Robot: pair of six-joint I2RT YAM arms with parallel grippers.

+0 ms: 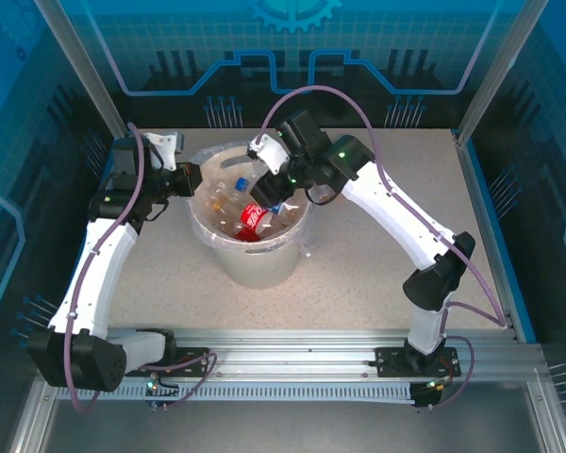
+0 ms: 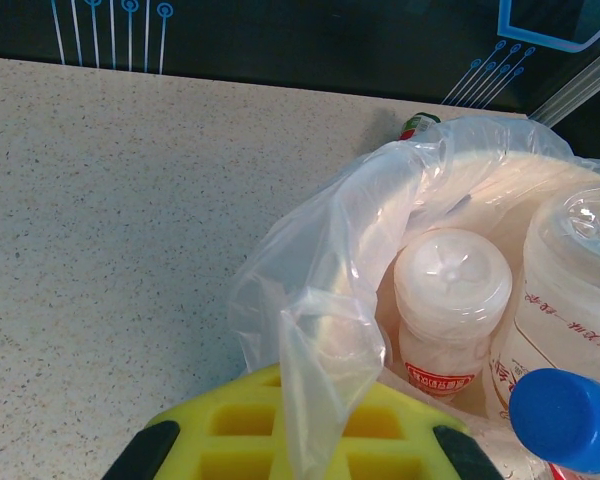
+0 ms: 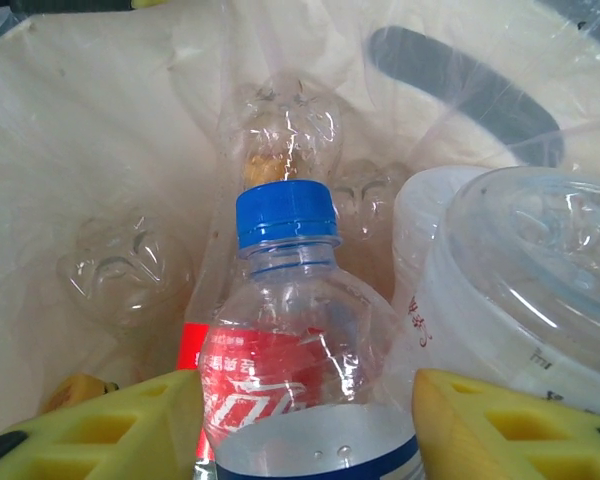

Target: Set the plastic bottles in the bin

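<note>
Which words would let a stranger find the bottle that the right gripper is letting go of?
On the table stands a cream bin. At its mouth the right gripper is letting go of one bottle. It alone sits between yellow fingers, with a blue cap and blue-and-white label.

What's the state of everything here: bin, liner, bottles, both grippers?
bin, upright on the table, partly filled.
bag liner, draped over the rim, edge pinched.
blue-and-white-label bottle, blue cap on, being released inside the bin.
other bottles, lying loose in the bin.
left gripper, shut on bag liner at the rim.
right gripper, opening around blue-and-white-label bottle.
</note>
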